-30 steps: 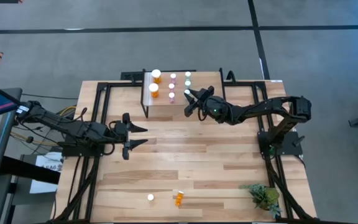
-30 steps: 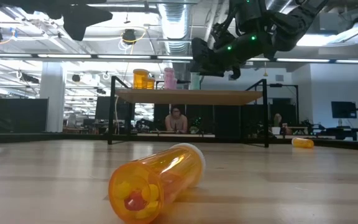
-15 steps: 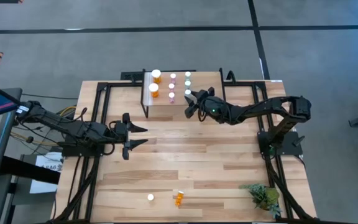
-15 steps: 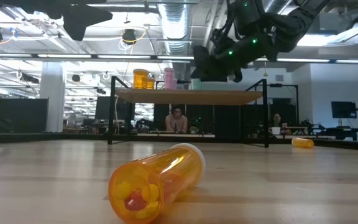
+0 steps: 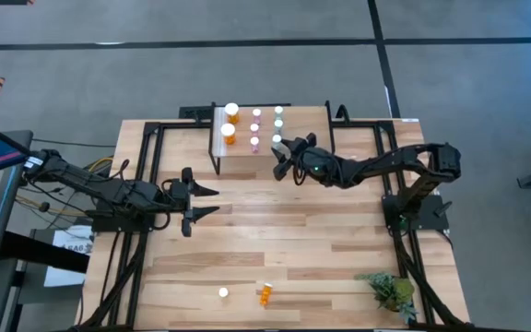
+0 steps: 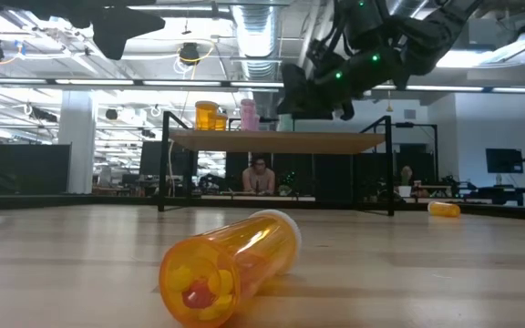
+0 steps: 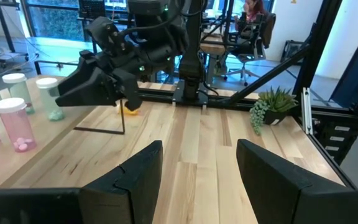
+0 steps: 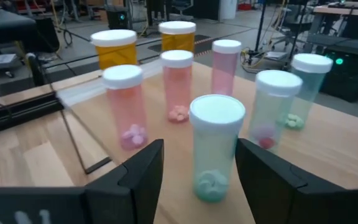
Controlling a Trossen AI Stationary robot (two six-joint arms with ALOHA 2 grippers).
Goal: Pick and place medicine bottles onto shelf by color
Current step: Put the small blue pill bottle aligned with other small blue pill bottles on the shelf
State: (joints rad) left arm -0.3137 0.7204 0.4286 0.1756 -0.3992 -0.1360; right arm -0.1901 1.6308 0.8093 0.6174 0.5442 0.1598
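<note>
On shelf, far end of worktop: right claw (image 5: 278,158) at shelf's (image 5: 247,159) near edge, fingers apart, a teal bottle (image 8: 215,147) standing upright between them, not gripped; reads as a release just made, bottle set at front of the teal group
Why so placed: shelf sorted by colour in rows; orange by the whitish strip, pink in middle, teal nearest right arm; fits the task
Count, orange on shelf: 2, wide, big white lids (image 8: 114,47)
Count, pink on shelf: 3 (image 8: 124,106)
Count, teal on shelf: 3 incl. the one between the fingers; others just behind (image 8: 274,105)
Count, off shelf: 3 seen; 1 orange bottle lying right of shelf; 1 orange bottle (image 5: 265,295) lying on its side at near edge of worktop (image 5: 275,240), pills visible inside in low view; beside it a small white round thing (image 5: 223,292), a standing bottle's cap or a loose lid, can't tell
Left claw (image 5: 203,201): fingers apart, empty; hangs over left-middle of worktop, well apart from shelf; waiting
Other: small green plant (image 5: 393,291) at near right corner; not task
Judgement: shelf nearly full; orange stragglers left
</note>
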